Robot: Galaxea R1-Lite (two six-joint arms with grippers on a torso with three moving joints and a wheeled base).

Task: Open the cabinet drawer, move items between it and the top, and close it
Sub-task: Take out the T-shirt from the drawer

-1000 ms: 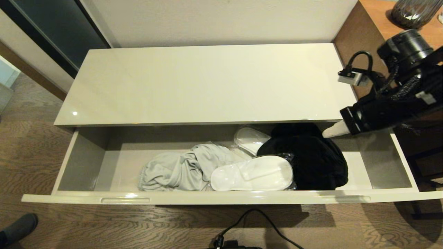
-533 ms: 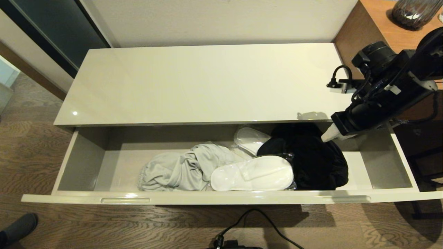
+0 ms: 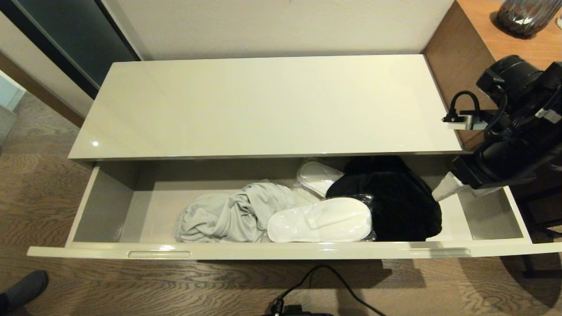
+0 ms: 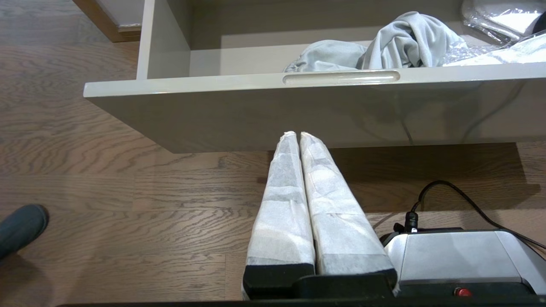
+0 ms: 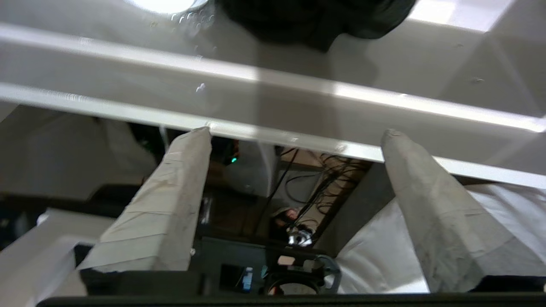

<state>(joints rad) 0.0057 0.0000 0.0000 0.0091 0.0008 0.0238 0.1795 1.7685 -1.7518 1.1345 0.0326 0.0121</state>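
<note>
The black garment [image 3: 395, 202] lies heaped at the right of the open cabinet drawer [image 3: 281, 251] – soft, light, likely to drape – so the right tool [image 3: 439, 193], spread wide just beside it, should pinch a raised fold

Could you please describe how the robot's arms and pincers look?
The right arm is black and bulky, with a looped black cable to a small grey plug. The right pincer has two long tapered fingers wrapped in pale grey-white tape on a black base. The left pincer has matching white wrapped fingers on a black mount.
</note>
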